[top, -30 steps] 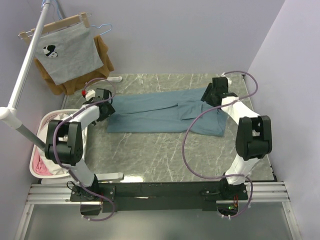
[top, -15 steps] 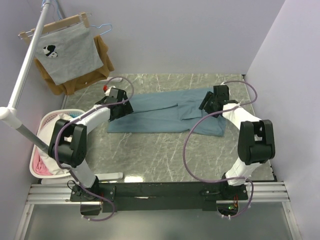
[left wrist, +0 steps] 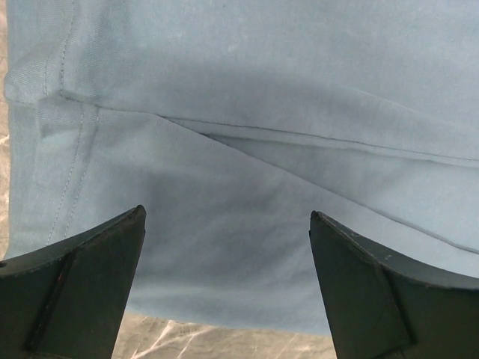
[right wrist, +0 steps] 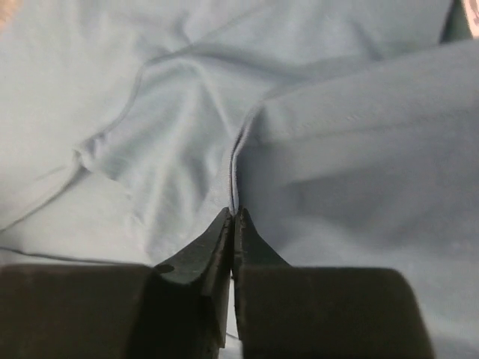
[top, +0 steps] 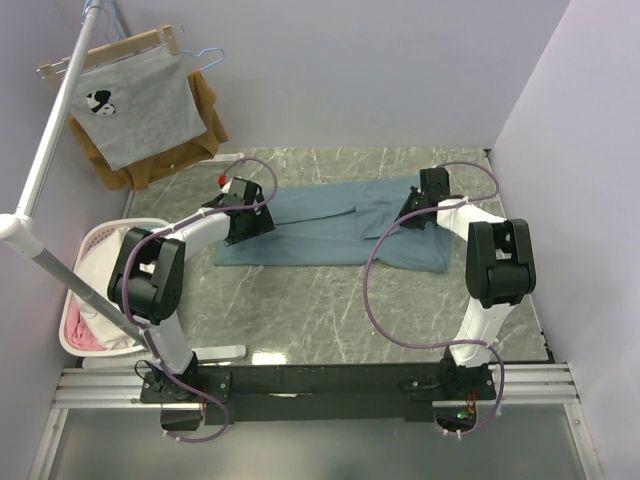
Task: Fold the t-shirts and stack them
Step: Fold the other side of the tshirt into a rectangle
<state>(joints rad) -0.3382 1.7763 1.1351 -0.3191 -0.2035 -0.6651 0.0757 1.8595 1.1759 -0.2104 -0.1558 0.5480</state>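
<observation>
Top view: teal-blue t-shirt (top: 320, 235) lies flat across the middle of the table (top: 330, 310), long axis left to right, already doubled lengthwise with a flap edge running along its middle. Left gripper (top: 250, 222) is over the shirt's left end, right gripper (top: 418, 212) over the upper part of its right end. Step in hand, as I judge it: adjust the shirt's right end with the right gripper alone, then let go. Left wrist view: left gripper (left wrist: 226, 217) is spread wide and holds nothing. Its fingers straddle the t-shirt (left wrist: 262, 75) near the lower edge, with bare table (left wrist: 187, 340) just below at the bottom of the frame. A fold line (left wrist: 322, 138) slants from centre left down to the right. Right wrist view: right gripper (right wrist: 233, 218) is closed, pinching the t-shirt (right wrist: 359, 172) at a stitched edge (right wrist: 233, 172) that runs straight up from the fingertips at frame centre; how many layers are caught I cannot tell. To do it well: the right should keep low as it adjusts the edge, and open before it lifts, so the cloth stays straight. A lift by the right alone would likely drag and skew the shirt
</observation>
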